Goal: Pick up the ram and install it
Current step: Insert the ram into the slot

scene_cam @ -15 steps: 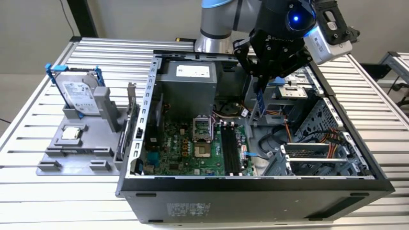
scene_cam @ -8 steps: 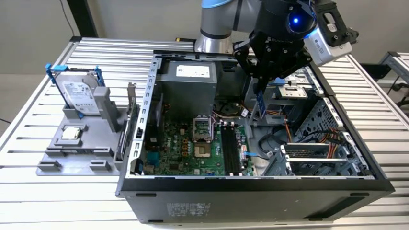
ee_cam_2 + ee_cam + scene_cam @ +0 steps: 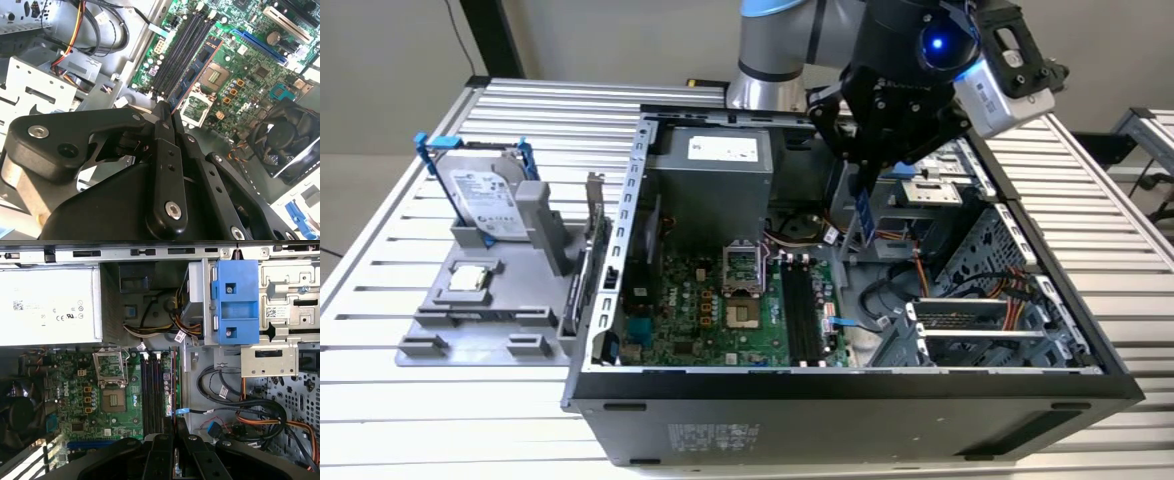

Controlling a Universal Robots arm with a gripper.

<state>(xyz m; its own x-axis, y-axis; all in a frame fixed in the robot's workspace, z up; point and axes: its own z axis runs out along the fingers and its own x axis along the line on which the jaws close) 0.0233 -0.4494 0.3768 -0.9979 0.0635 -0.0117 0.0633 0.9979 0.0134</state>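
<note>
Pincer [image 3: 865,205] gripping ram [image 3: 863,222], above motherboard [image 3: 707,305]

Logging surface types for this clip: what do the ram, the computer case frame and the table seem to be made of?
The ram, shut in the gripper: bluish-green circuit board, likely fibreglass laminate. Case frame: bare grey sheet metal, dull, with punched holes. Table: ribbed silver metal, probably aluminium slats.

Slatted metal table [image 3: 414,400] under open computer case [image 3: 854,420] and grey fixture [image 3: 494,300].
</note>
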